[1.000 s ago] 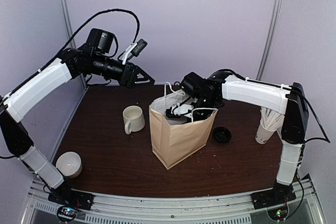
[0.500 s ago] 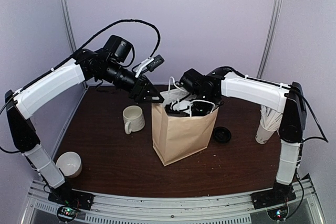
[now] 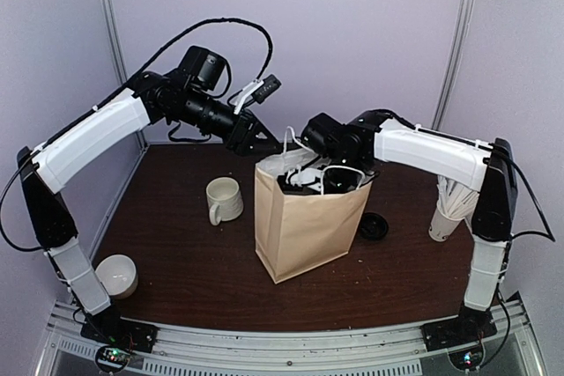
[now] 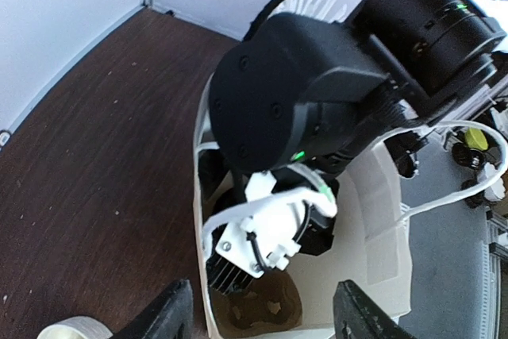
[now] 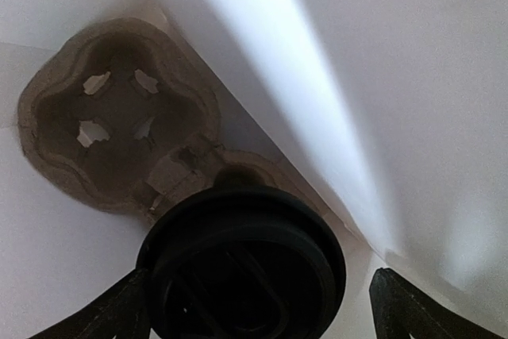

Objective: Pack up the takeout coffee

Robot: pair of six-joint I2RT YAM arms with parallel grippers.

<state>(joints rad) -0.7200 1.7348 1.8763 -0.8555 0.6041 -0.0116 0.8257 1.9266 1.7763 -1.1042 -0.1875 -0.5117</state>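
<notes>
Placing step: coffee cup [image 5: 242, 275] in carrier [image 5: 49, 113] inside bag [image 3: 304, 226], right jaws apart around it. Left jaws apart at rim. Next: lift clear.

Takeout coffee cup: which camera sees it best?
Right wrist view: the coffee cup shows its black lid at the bottom, beside a cardboard holder. In the top view, the paper bag and right arm hide it. Left wrist view shows just that arm over the bag.

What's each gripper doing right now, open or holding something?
Left gripper: open, empty, above the paper bag.
Right gripper: open inside the bag, astride the takeout coffee, not clamped on it.
</notes>
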